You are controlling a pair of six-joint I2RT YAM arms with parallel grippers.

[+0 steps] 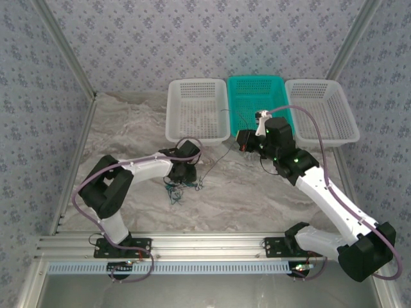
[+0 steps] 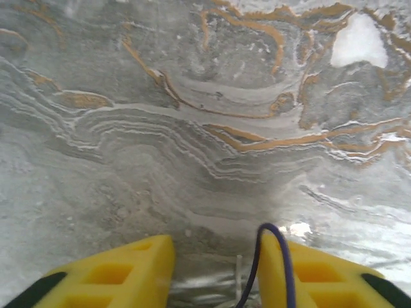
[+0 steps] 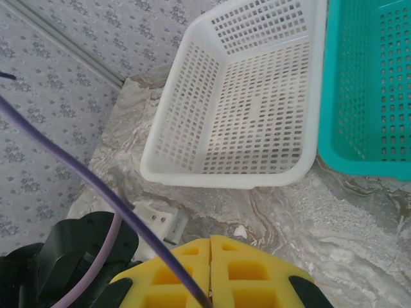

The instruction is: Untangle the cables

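Table [image 2: 192, 128] grey marble, rust veins — fingers [image 2: 128, 276] yellow; cable [image 3: 96, 185] violet-blue; white basket [image 3: 225, 173], teal basket [image 3: 366, 83]; walls [image 1: 192, 38] grey floral.

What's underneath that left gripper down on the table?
A tangle of thin cables spills out from under the left gripper onto the marble table. The part directly beneath the gripper is covered.
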